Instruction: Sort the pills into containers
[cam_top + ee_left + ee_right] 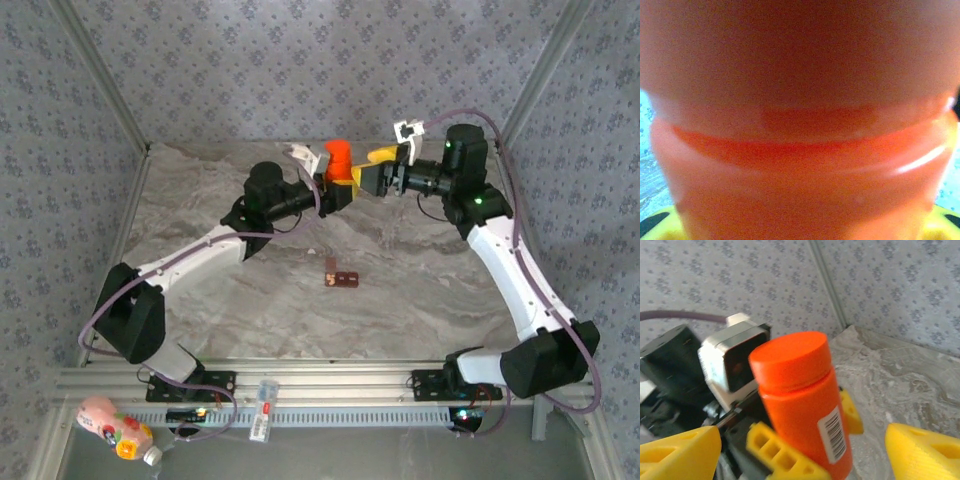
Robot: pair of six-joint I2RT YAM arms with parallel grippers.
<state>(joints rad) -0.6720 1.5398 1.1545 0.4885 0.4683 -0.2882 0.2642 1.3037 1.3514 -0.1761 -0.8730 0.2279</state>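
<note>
Two arms meet at orange bottle (338, 158), held up off table (430, 290) near back. Left gripper (338, 188) pinches bottle low down, keeps it upright, cap (790, 357) on top. Right gripper (372, 168) just beside bottle, yellow fingers (922, 455) spread wide, one each side, not touching. My guess: ready to grab cap and twist. Pills likely inside bottle, none seen. Containers (340, 279) lie well in front of bottle, flat on table, waiting for pills

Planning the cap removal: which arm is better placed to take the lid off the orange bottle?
Right. The right gripper is open, fingers flanking the capped orange bottle; the left gripper is shut on the bottle's body, steadying it.
</note>
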